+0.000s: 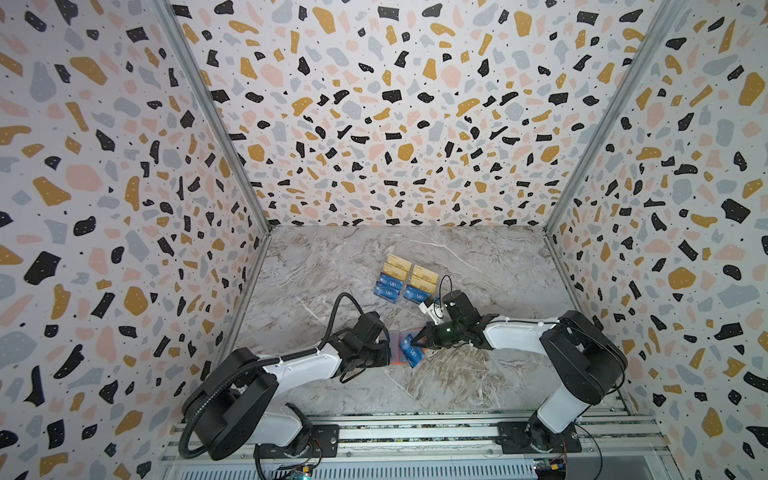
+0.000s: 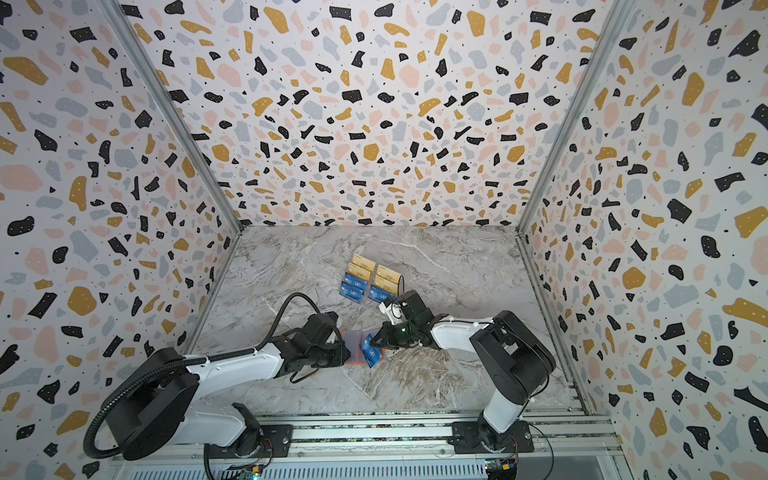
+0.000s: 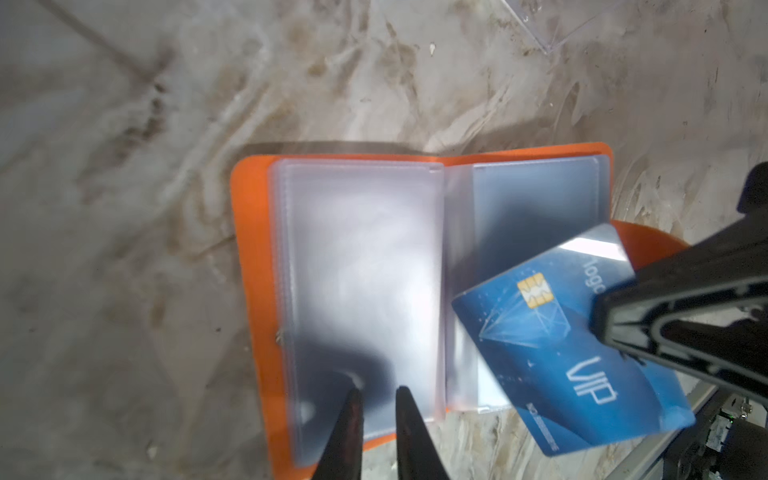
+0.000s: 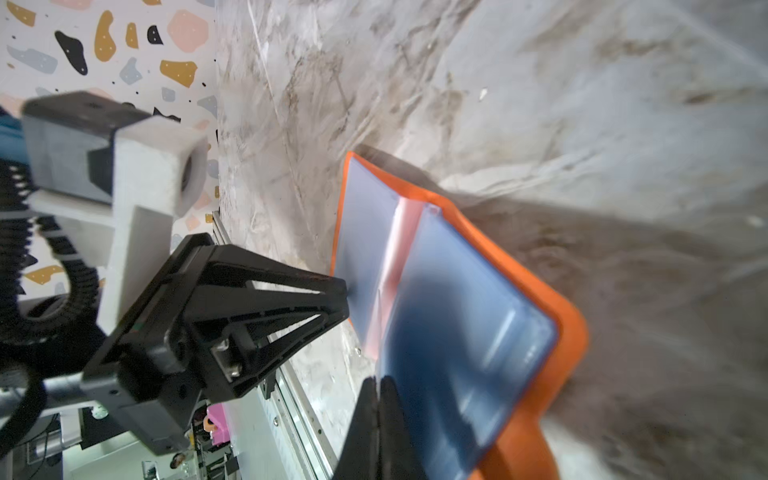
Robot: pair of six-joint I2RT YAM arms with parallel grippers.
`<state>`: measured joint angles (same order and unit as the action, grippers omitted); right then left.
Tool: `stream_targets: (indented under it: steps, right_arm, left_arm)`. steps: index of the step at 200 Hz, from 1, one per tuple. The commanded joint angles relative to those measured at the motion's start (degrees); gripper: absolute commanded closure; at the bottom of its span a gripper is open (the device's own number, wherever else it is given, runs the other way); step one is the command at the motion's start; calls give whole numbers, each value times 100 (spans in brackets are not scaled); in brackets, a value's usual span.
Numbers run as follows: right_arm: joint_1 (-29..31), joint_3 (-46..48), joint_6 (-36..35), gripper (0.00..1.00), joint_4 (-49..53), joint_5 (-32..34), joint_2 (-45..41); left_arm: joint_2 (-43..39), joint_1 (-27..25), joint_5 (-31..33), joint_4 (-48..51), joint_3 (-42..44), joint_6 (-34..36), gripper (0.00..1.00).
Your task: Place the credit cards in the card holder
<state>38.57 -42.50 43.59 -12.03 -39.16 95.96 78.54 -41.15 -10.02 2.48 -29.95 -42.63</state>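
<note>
The orange card holder (image 3: 245,249) lies open on the marble table, clear sleeves up; it shows in both top views (image 1: 395,345) (image 2: 353,345). My left gripper (image 3: 376,395) points down onto its left-hand sleeves, its tips a narrow gap apart and nothing visibly pinched. My right gripper (image 4: 378,386) is shut on one end of a blue "VIP" credit card (image 3: 561,345). The card is tilted, its free corner over the right-hand sleeve. More credit cards, gold and blue, stand in the clear rack (image 1: 405,280) behind.
The clear acrylic rack (image 2: 370,278) stands just behind the right wrist, and one corner of it (image 3: 552,37) shows in the left wrist view. Patterned walls close three sides. An aluminium rail (image 1: 415,440) carries both arm bases at the front edge.
</note>
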Motion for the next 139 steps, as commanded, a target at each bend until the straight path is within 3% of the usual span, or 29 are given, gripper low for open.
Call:
stream_targets:
  steps: [1,139]
  right_arm:
    - [-57,0,241,100,-352,58,56]
    - [-103,172,527,100,-1135,-68,453]
  left_arm:
    - [-34,19,-21,-94,109,7,81]
    - [-150,24,-56,-73,227,-14,81]
